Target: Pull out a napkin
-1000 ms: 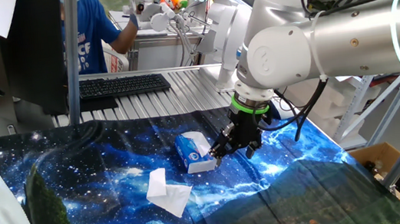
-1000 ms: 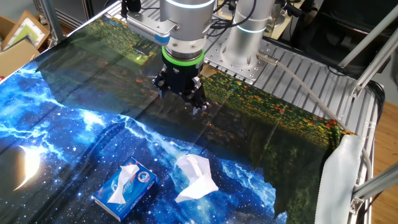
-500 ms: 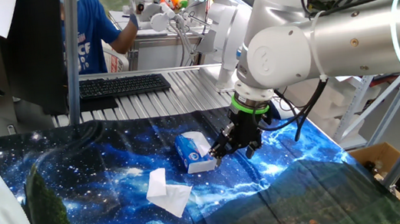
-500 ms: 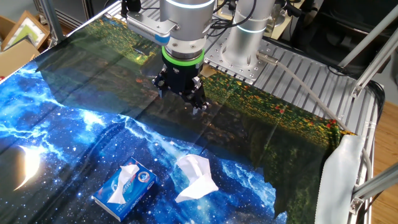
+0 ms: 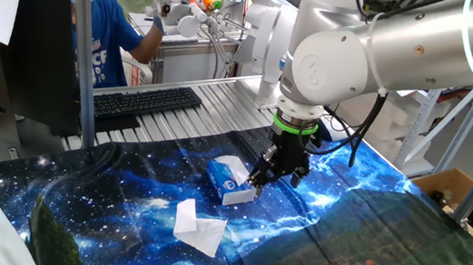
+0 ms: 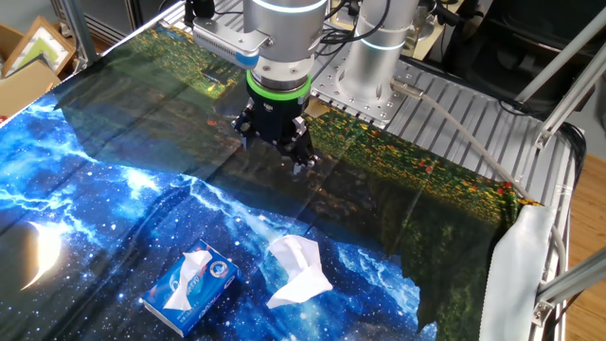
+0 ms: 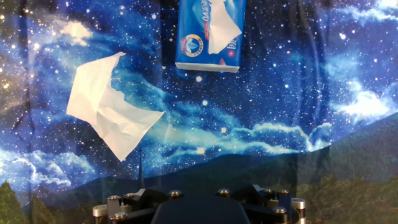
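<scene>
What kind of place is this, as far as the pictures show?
Probably a robotics lab or workshop. A robot arm is mounted at a metal table, a keyboard sits beside a monitor, and a person in a blue shirt works at a cluttered bench behind.

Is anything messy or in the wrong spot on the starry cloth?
Yes, one thing. A crumpled white napkin lies loose on the cloth, beside the blue tissue box, not in it. Another tissue sticks up out of the box's slot, as tissues do. The gripper hangs above the cloth, holding nothing.
</scene>
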Controlling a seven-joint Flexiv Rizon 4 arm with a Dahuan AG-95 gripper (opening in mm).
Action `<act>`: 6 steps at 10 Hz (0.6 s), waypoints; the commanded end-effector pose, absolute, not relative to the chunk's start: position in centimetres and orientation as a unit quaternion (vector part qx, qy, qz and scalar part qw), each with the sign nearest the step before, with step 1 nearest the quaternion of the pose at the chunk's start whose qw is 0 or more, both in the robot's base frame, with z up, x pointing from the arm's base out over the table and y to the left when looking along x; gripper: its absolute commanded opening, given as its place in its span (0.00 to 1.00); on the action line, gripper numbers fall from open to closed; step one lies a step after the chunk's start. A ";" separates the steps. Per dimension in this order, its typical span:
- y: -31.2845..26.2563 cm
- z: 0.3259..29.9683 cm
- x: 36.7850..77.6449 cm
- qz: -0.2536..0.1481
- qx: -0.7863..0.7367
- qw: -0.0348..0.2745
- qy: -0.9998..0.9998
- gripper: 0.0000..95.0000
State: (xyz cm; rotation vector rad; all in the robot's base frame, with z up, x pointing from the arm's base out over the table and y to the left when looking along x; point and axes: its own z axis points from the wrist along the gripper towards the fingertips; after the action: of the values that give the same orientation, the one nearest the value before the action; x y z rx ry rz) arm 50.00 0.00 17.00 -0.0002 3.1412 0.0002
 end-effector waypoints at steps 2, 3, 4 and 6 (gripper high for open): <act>0.0 17.0 50.0 -0.020 0.038 0.018 0.999 0.00; 0.0 17.0 50.0 -0.020 0.038 0.018 0.999 0.00; 0.0 17.0 50.0 -0.020 0.039 0.018 0.999 0.00; 0.0 17.0 50.0 -0.020 0.038 0.018 0.999 0.00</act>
State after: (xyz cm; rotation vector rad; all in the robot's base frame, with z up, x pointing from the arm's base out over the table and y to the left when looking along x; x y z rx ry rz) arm 49.84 -0.05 17.08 0.1191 3.0986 -0.0640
